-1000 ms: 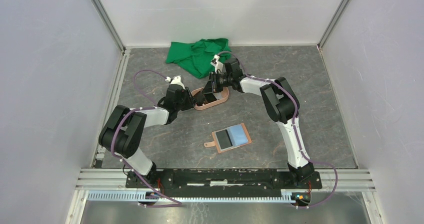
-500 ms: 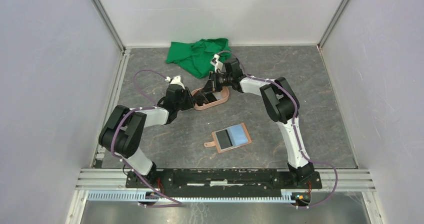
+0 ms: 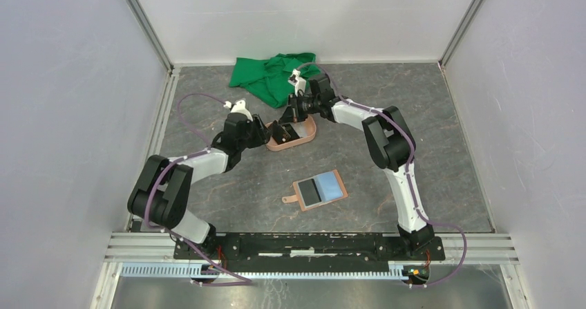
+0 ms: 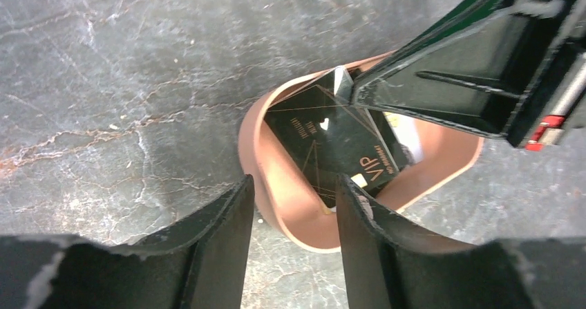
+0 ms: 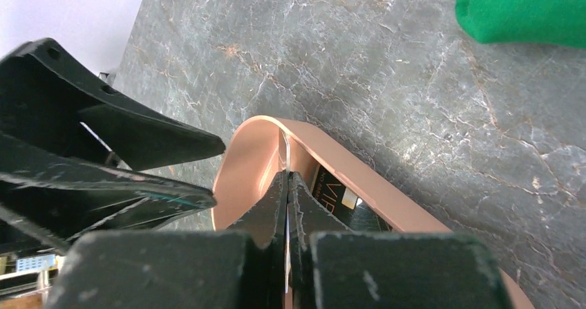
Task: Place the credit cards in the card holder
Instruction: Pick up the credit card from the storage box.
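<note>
Between the tips of the right gripper: one credit card, pinched by a corner, fingers clenched flat on its thin edge. Judged reason: a card lying flat offers no grip, so it is tipped up first. Whether it is the black VIP card or another beneath it, cannot tell.

Left gripper: fingers spread, grasping nothing, set either side of the near wall of the salmon-pink tray; contact unclear. Judged reason: opening and lifting away from the tray.

Location: tray toward the far edge of the table, about mid-width, just short of the green cloth.

Card holder: open, well apart, toward the table's near edge. A dark card and a light blue card show on its face; tucked or merely laid, cannot tell.

Room: open surface between tray and holder. Tray walls and left fingers crowd the lift; straight up is judged the free way out.
</note>
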`<state>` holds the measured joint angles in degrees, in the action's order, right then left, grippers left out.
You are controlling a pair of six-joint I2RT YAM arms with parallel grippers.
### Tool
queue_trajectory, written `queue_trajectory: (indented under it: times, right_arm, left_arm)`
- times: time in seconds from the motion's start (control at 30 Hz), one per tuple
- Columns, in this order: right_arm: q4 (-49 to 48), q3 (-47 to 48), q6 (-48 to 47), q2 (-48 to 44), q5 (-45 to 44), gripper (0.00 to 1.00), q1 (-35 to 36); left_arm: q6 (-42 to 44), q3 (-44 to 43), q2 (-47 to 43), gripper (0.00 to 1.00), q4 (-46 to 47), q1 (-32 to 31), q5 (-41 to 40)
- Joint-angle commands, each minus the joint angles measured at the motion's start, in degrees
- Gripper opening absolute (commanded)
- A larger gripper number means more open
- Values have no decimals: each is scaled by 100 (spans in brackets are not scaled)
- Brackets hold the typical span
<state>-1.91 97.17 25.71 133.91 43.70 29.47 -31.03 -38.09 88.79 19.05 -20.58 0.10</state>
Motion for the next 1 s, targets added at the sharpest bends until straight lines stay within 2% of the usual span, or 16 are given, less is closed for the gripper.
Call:
queue_trajectory:
  times: [0.0, 0.23, 0.4, 0.53, 0.87, 0.97]
  right_arm:
    - [322, 235, -656, -574, -200, 0, -33]
    - [1106, 500, -2151, -915, -473, 0, -47]
    - [2094, 814, -3764, -1093, -1151, 0, 9]
    - [2546, 829, -4490, -1199, -1702, 0, 43]
    - [2898, 709, -5104, -1022, -2104, 0, 277]
    - [2985, 716, -5163, -918, -2065, 4, 324]
  left_arm:
    - [205, -150, -506, 56, 99, 44, 265]
    - [151, 9, -1055, 61, 126, 108, 504]
    - [-57, 274, -1251, 62, 320, 142, 762]
    - [-192, 481, -1319, 62, 478, 142, 864]
    - [-311, 683, -1384, 62, 617, 142, 1005]
    - [-349, 723, -1369, 62, 679, 142, 1058]
